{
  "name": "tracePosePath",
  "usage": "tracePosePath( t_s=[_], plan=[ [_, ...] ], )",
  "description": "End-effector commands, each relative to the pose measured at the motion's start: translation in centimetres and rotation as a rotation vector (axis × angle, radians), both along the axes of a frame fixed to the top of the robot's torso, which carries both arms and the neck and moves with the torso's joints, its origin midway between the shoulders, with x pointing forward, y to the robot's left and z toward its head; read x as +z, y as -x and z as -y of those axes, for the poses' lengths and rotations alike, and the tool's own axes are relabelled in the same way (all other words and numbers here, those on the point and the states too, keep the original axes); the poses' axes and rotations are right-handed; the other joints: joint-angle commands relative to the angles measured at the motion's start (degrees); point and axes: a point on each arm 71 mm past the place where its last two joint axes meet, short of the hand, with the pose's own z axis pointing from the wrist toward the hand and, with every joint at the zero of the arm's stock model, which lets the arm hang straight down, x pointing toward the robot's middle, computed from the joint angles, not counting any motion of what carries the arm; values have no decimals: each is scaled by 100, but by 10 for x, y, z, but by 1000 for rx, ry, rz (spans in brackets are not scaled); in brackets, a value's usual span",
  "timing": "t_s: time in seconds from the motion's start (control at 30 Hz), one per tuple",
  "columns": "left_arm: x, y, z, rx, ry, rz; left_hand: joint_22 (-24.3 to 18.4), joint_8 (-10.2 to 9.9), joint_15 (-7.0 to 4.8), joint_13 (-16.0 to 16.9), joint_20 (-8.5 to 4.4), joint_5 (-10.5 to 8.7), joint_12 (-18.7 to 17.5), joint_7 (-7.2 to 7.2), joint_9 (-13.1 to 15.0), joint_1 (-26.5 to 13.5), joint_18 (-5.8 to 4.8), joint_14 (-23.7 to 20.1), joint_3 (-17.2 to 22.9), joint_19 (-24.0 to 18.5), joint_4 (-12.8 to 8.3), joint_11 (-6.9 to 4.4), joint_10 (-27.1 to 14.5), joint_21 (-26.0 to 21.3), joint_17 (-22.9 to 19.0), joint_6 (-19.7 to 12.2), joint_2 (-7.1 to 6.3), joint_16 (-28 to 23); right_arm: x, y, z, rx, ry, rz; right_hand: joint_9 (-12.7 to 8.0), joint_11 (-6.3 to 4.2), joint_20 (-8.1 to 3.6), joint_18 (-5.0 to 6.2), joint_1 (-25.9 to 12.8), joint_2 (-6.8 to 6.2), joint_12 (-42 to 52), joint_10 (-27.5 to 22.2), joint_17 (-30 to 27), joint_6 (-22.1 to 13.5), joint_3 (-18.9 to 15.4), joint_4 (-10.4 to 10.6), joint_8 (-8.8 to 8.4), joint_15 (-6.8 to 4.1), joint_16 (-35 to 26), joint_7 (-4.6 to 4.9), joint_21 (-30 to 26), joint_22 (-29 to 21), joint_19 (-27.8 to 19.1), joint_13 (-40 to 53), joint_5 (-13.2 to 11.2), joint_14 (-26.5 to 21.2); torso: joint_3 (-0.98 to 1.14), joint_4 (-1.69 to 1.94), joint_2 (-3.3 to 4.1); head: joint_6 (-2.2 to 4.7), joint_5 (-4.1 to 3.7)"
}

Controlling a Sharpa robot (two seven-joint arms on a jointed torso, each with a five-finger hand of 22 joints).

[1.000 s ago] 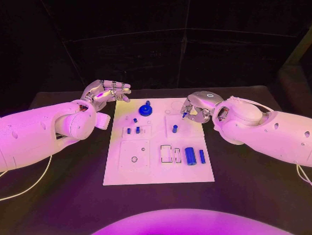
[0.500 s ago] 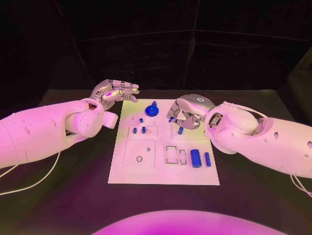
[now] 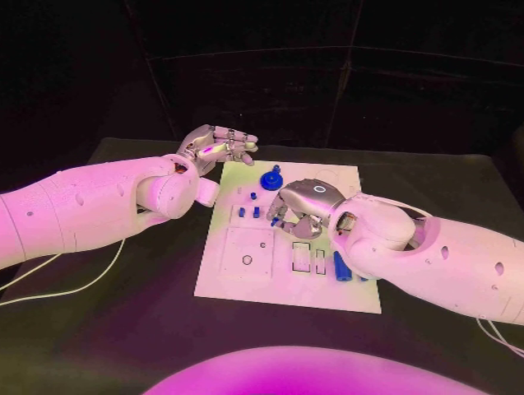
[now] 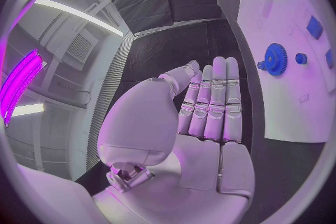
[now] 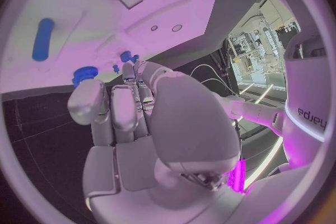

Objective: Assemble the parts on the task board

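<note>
Head view: task board (image 3: 244, 284) lies mid-worktop (image 3: 119, 329), long axis running away from the robot. Right hand (image 3: 299, 210) is over the board's middle, fingers curled downward above the small blue pegs (image 3: 248, 211); a small blue peg is pinched between the fingertips. Right wrist view shows the fingers (image 5: 129, 106) drawn together and pointing at the board, with a blue gear (image 5: 85, 74) and a small blue peg (image 5: 126, 56) just beyond the tips and a longer blue cylinder (image 5: 42, 39) lying flat, well apart.

Left hand (image 3: 218, 146) hovers off the board's far left corner, holding nothing; left wrist view shows its fingers (image 4: 213, 103) straight and side by side, thumb apart, with the gear (image 4: 275, 59) standing on the board off to the side.

Judgement: right hand is the nearer one to the pegs and gear; the next move turns on placing the small blue peg it already holds.

Writing: "arpa", partly cut off, on the white arm (image 5: 311, 113) in the right wrist view. No labels readable on the board.
</note>
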Motion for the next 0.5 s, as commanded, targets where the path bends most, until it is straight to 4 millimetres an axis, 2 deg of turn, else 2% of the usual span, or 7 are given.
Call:
tracePosePath(
  t_s=[0.03, 0.13, 0.3, 0.5],
  plan=[
    [2, 0, 3, -16, 4, 9, -8, 15, 15, -9, 19, -16, 32, 18, -9, -22, 56, 46, -24, -1, -5, 6, -33, -24, -8, -42, -5, -23, -6, 4, -6, 44, 61, 23, 5, -2, -13, -57, -47, 12, -13, 34, -8, 27, 34, 13, 9, -39, 20, 9, 15, -6, 0, 3, -15, 189, 4, 6, 2, -40, 52],
    [2, 0, 4, -19, 2, 11, -8, 15, 15, -9, 19, -16, 32, 18, -9, -22, 56, 46, -24, -1, -5, 6, -33, -24, -8, -42, -5, -23, -12, 7, -11, 54, 76, 13, 5, -1, -13, -58, -53, 12, -15, 33, 0, 27, 39, 10, 8, -39, 27, 10, 19, 0, 2, 3, -15, 190, -2, 12, -4, -76, 88],
    [2, 0, 5, -20, 0, 12, -15, 13, 20, -12, 23, -16, 34, 26, -12, -29, 55, 47, -33, -4, -3, 13, -41, -31, -15, -52, -10, -33, -19, 10, -16, 66, 90, 0, 5, -1, -13, -58, -57, 12, -16, 33, 2, 27, 40, 8, 8, -38, 30, 10, 20, 3, 2, 3, -15, 190, 3, 0, 2, -109, 153],
    [2, 0, 5, -21, 0, 12, -15, 13, 20, -12, 23, -16, 34, 26, -12, -29, 55, 47, -33, -4, -3, 13, -41, -31, -15, -52, -10, -33, -23, 12, -19, 71, 95, -8, 4, 1, -13, -58, -66, 11, -19, 33, 0, 26, 44, 4, 7, -38, 29, 12, 21, 3, 2, 3, -12, 190, 2, -1, -3, -132, 171]
  ],
)
